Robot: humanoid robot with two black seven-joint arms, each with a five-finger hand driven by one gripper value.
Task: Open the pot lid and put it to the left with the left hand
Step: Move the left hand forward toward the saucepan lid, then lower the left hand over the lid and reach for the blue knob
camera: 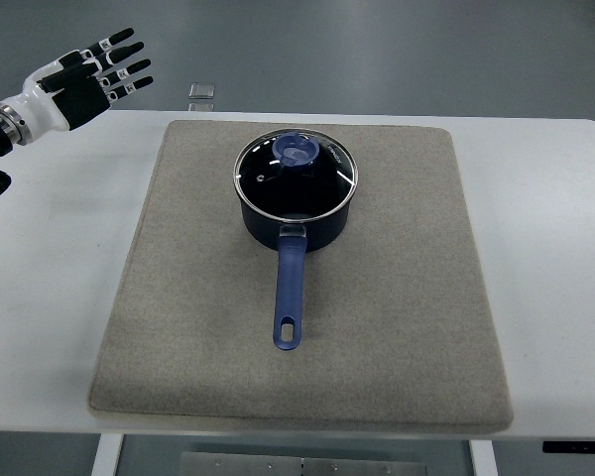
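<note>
At centre, slightly above the middle of the frame: one dark blue saucepan (296, 213), upright on a grey felt-like mat (397, 327), its long blue handle (290, 293) pointing toward the lower edge.

Lid: glass lid (322, 188) with metal rim, seated flat on the pan, not yet lifted. Rigid, smooth, probably breakable and of moderate weight; the glass and rim look slippery and give little to grip.

Hold point: round blue knob (296, 151) at the lid's centre, the only raised part, best pinched from above.

Left hand (84, 77): upper left of the frame, well apart from the pan, fingers spread and holding nothing. Right hand: not seen.

Surface: the mat looks soft and grippy, likely to cushion the glass; bare mat lies left of the pan for setting down. White table (50, 297) beneath, hard and smooth.

Room: grey floor beyond the far edge; a small clear object (201, 95) sits at that edge, upper left of the pan.
</note>
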